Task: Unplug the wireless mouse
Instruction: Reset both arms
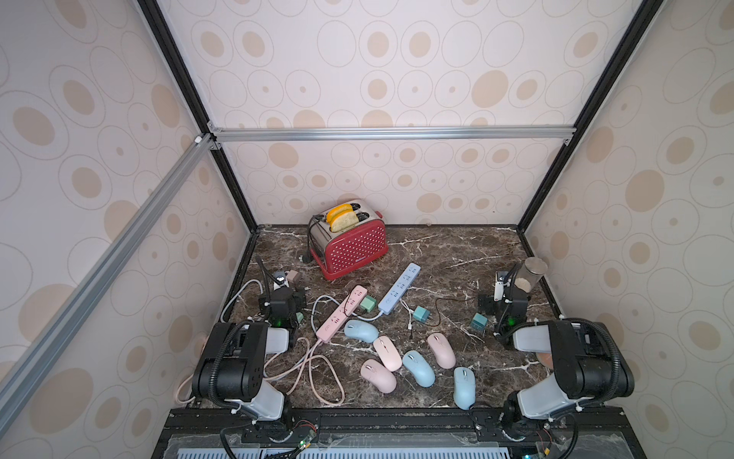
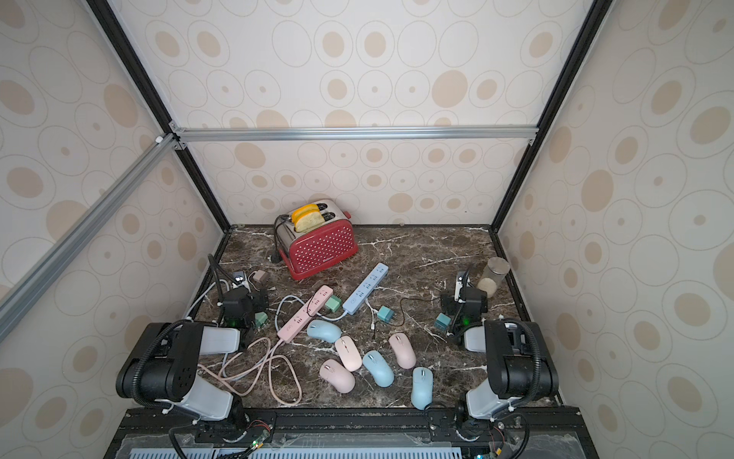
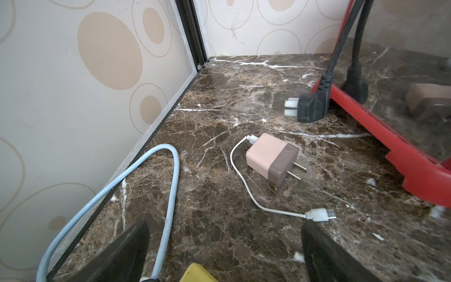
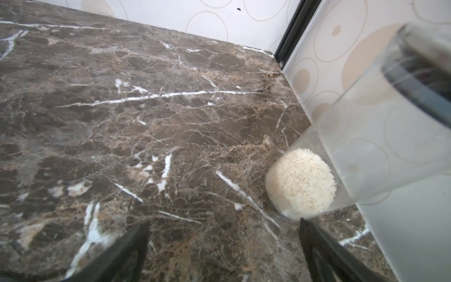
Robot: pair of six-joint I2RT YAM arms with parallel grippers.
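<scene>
Top view | blue mouse (image 1: 360, 330) rounded, pale, beside pink power strip (image 1: 342, 314) | left tool (image 3: 224, 241), right tool (image 4: 224, 234) both released, empty

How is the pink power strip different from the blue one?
The pink power strip lies left, nearer the front; the blue power strip lies nearer the toaster. The pink power strip trails a looping pink cord; the blue power strip a pale one. Both lie flat, slanted the same way.

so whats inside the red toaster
Two slices stick up from the red toaster: a yellow slice and a pale slice. Their lower parts and the slot bottoms are hidden by its body.
</scene>
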